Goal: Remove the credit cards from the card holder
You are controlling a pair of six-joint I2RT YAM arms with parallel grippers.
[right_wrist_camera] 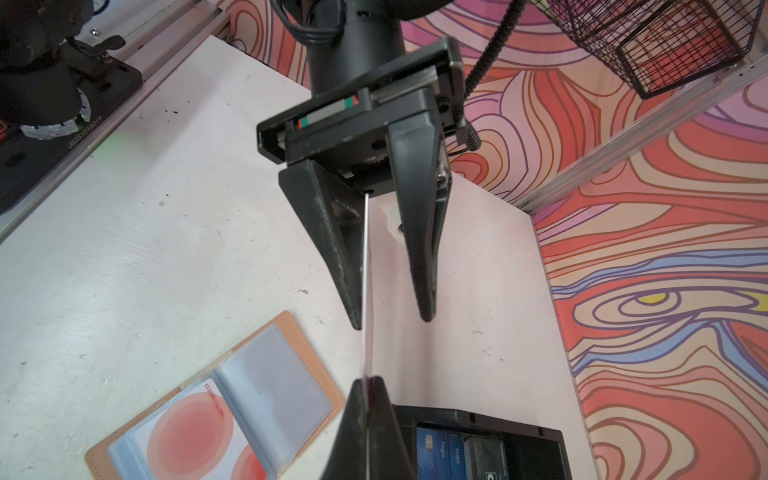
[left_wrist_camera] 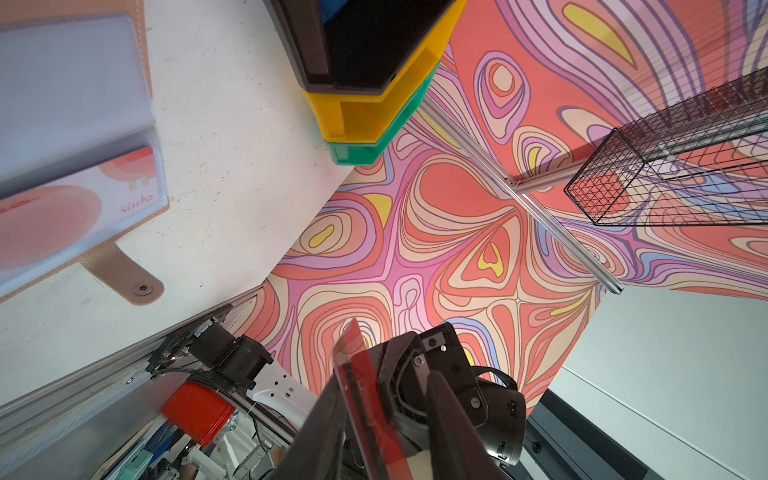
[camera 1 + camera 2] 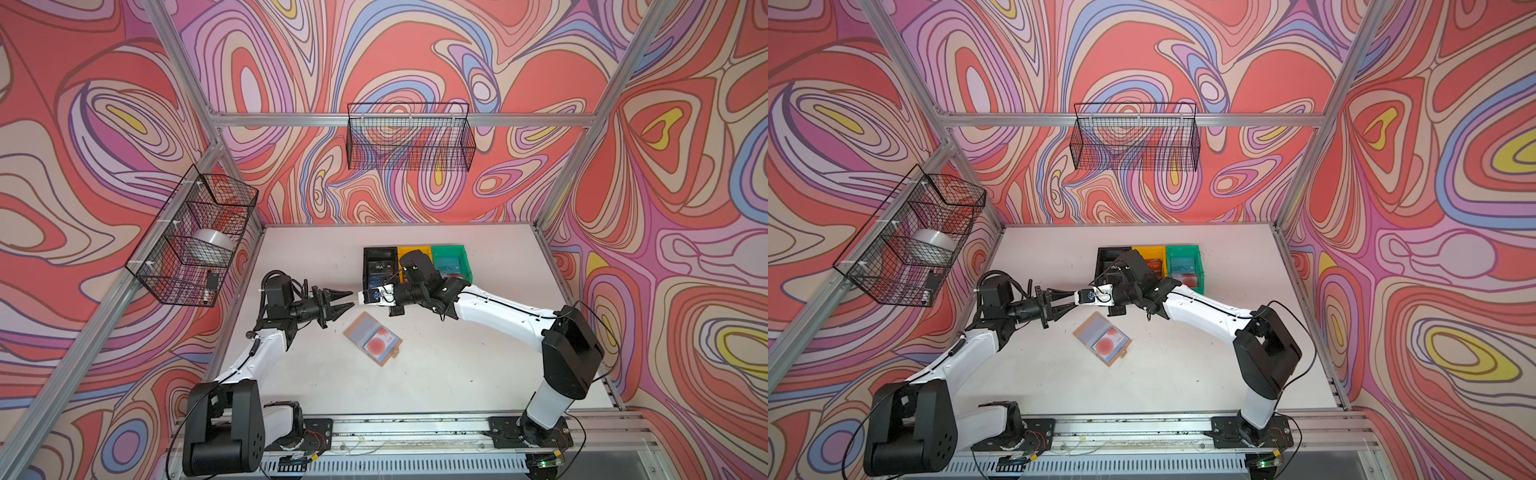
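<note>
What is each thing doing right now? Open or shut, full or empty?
left gripper: open, red card between its jaws.
right gripper: shut on the red card.
card holder: lying open, pale card in a sleeve.
black bin: blue card inside.

Both arms bend in and meet tip to tip. The left gripper (image 3: 352,300) has its fingers apart. The right gripper (image 1: 368,384) pinches a red card (image 2: 356,365) tight.
</note>
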